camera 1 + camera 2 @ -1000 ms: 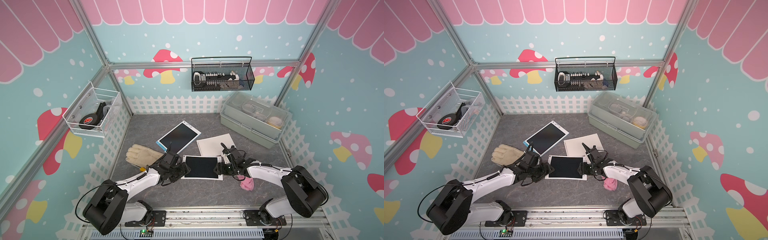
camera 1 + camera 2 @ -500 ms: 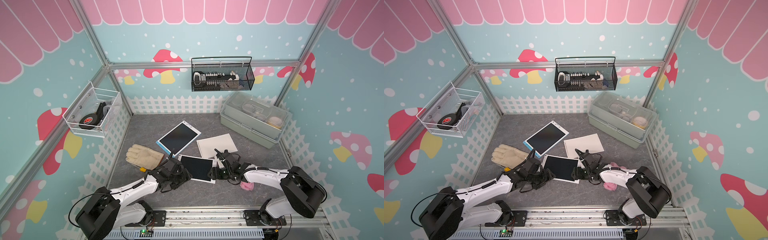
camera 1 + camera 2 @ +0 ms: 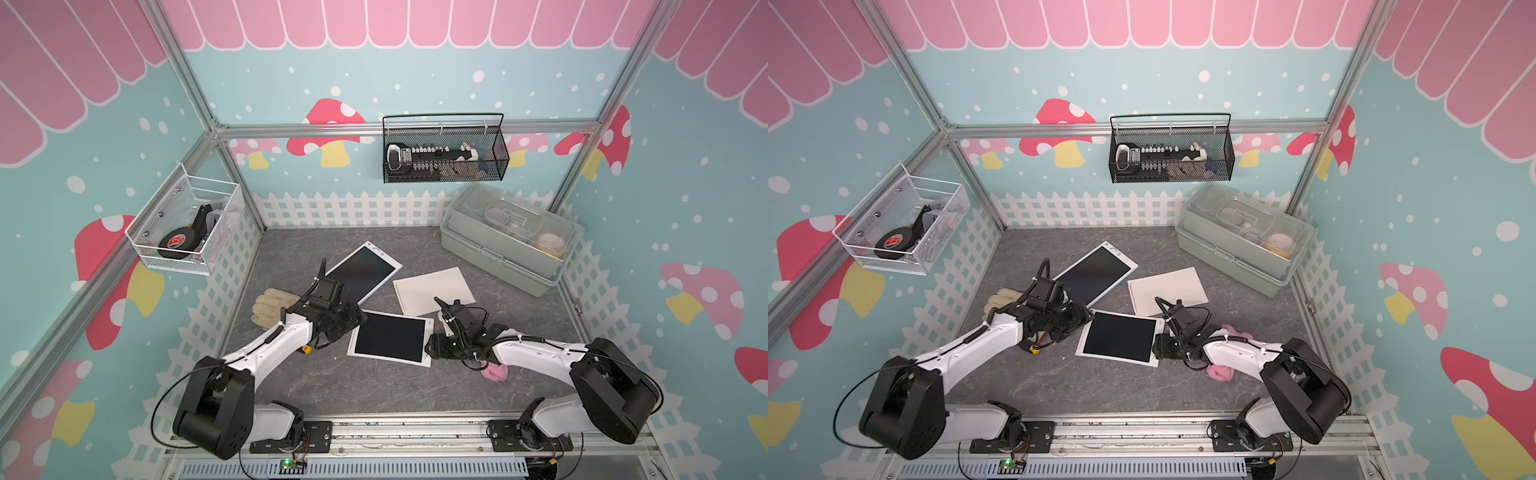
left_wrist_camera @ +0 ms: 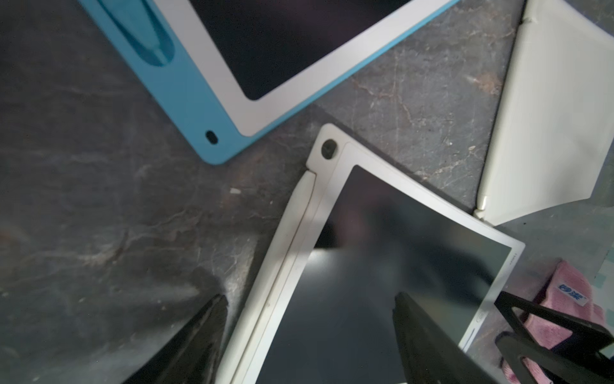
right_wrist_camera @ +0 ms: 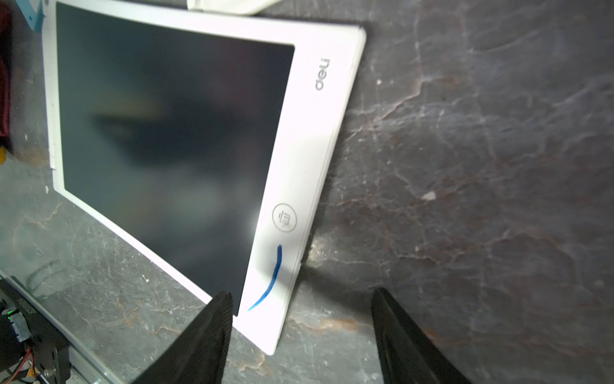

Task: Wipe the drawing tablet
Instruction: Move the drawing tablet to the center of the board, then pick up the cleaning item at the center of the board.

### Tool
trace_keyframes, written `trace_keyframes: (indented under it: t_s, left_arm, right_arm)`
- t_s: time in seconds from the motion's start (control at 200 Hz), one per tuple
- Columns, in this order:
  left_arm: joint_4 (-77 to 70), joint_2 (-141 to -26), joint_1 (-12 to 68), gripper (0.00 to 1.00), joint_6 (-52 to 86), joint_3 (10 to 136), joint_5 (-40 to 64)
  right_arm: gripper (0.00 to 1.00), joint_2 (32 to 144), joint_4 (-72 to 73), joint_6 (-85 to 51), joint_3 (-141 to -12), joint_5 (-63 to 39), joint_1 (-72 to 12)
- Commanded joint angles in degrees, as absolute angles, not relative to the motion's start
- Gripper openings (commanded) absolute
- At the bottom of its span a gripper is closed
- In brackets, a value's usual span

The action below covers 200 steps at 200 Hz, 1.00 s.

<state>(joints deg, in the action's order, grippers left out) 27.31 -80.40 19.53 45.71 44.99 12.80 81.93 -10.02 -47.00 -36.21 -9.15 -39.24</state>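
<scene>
The drawing tablet (image 3: 390,337) (image 3: 1120,337), white-framed with a dark screen, lies flat in the middle of the table. A blue streak (image 5: 270,279) marks its white border beside the bin icon. My left gripper (image 3: 353,322) (image 4: 307,299) is open and straddles the tablet's left edge, one finger over the table and one over the screen. My right gripper (image 3: 430,347) (image 5: 302,292) is open at the tablet's near right corner. A pink cloth (image 3: 494,372) (image 4: 564,299) lies on the table under the right arm, held by neither gripper.
A blue-edged tablet (image 3: 361,272) and a white board (image 3: 432,289) lie just behind the drawing tablet. A tan glove (image 3: 270,305) rests at the left. A grey-green lidded box (image 3: 503,245) stands back right. A black basket (image 3: 444,151) and a white one (image 3: 187,226) hang on the walls.
The drawing tablet has slid slightly left and turned a little. The right gripper has moved toward the tablet's near right corner and opened slightly. The left gripper has risen and moved toward the tablet's far left corner.
</scene>
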Motion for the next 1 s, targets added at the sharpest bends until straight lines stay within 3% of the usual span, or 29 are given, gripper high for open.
trace_keyframes:
  t_s: [0.0,0.29,0.76,0.875,0.996]
  left_arm:
    - [23.81,-84.6,19.03,0.78,38.9,47.34,15.04]
    - [19.18,-88.05,19.35,0.78,38.67,44.33,16.47]
    - [17.43,-71.95,27.6,0.78,51.6,29.39,11.22]
    - [18.27,-73.39,27.42,0.78,50.4,30.06,11.23]
    - [20.13,-74.22,27.64,0.79,50.23,31.94,10.14]
  right_arm:
    - [0.69,86.39,-11.8,-46.09,-36.06,-10.08,-37.16]
    - [0.66,95.35,-10.78,-44.03,-43.36,-14.77,-35.86]
    - [0.64,93.35,-11.2,-44.18,-39.59,-17.41,-37.03]
    - [0.64,92.05,-13.34,-44.18,-39.52,-14.13,-37.09]
    - [0.65,86.71,-20.57,-43.22,-42.03,-4.41,-37.02]
